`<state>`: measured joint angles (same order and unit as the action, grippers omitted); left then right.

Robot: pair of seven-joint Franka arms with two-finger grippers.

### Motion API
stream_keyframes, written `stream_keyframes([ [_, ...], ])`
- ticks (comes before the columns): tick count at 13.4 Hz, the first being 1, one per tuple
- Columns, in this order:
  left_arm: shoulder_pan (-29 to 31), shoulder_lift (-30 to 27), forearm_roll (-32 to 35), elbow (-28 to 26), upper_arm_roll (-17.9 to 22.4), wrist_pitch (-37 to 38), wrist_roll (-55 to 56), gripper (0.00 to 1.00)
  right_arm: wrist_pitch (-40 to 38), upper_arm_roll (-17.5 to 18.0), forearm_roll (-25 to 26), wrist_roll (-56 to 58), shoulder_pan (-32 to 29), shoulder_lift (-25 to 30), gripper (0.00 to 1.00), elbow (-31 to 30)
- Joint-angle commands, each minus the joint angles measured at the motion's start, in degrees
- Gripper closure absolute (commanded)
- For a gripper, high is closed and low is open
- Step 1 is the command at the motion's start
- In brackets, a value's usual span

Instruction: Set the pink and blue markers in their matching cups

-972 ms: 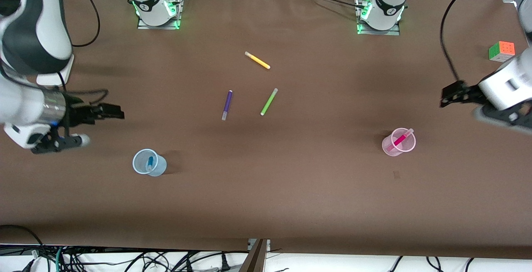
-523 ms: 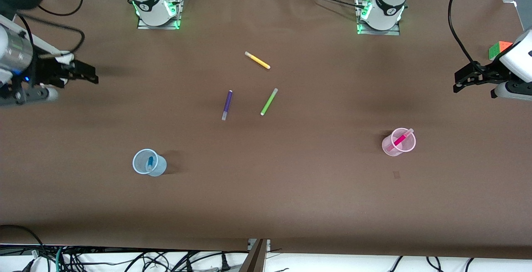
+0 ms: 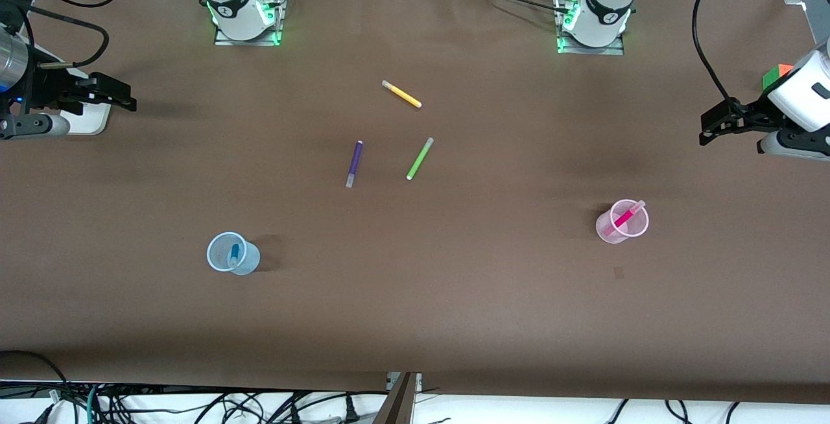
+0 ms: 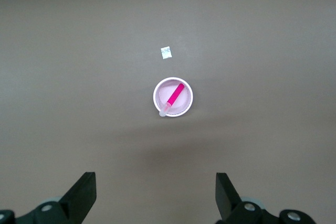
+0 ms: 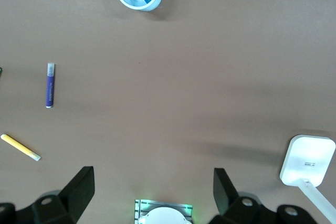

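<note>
Nearest the front camera, the pale blue cup (image 3: 232, 253) stands toward the right arm's end of the table with the blue marker (image 3: 234, 255) leaning inside it, well apart from the right gripper (image 3: 123, 101), which hangs with fingers spread wide and empty over the table edge beside a white device (image 5: 307, 161). Slightly farther from the camera, the pale pink cup (image 3: 622, 222) holds the pink marker (image 3: 626, 216), its pale cap resting on the rim; the left gripper (image 3: 712, 127) hovers high over the table at its own end, jaws spread and holding nothing, the cup well clear of its fingers (image 4: 84, 195). Farther still, between the two grippers, lie the purple marker (image 3: 354, 163), green marker (image 3: 419, 158) and yellow marker (image 3: 401, 94). A Rubik's cube (image 3: 773, 76) sits just by the left gripper.
</note>
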<state>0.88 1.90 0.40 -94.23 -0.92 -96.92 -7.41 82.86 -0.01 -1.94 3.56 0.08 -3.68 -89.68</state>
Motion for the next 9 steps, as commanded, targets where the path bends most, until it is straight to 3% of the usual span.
stream_keyframes([
  [1,-0.4,-0.1,0.6,-0.2,-0.2,-0.4,0.4,0.0,-1.7,0.2,0.8,-0.7,-0.2,-0.6,0.0,1.8],
  [6,-0.4,-0.1,0.7,-0.2,-0.9,0.3,0.5,0.0,-1.7,0.2,1.1,-0.7,0.1,-0.7,0.0,1.9],
  [9,-0.3,-0.1,0.7,-0.2,-0.9,0.3,0.5,0.0,-1.7,0.9,4.7,-0.6,1.4,-1.1,0.0,2.1],
])
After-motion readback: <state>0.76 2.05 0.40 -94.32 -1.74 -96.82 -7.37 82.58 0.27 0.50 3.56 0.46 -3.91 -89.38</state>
